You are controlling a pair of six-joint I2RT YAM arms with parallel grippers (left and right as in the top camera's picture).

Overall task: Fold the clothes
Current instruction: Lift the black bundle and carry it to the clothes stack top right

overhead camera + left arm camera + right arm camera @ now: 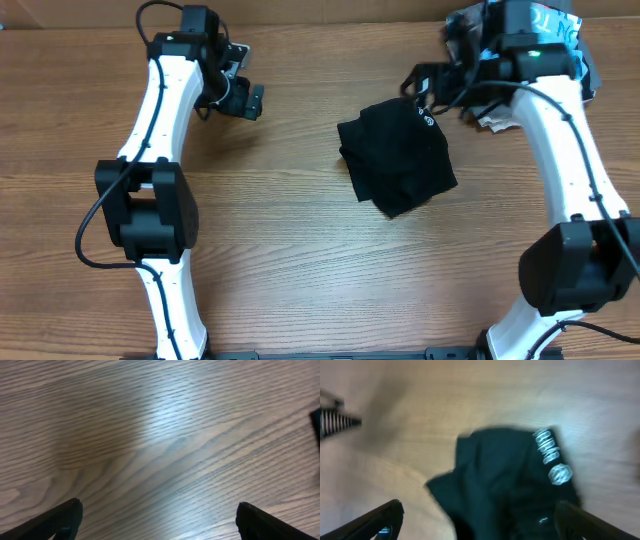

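The setting appears to be a robotics lab bench. Two white-and-black robot arms, the left arm (160,120) and the right arm (570,150), stand at the near edge of a wood-grain table (300,290). Loose black cables (82,238) loop from their joints.

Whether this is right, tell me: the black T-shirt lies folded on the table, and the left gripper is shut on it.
Not quite: the left gripper is open over the table, clear of the black T-shirt; the left wrist view shows it.
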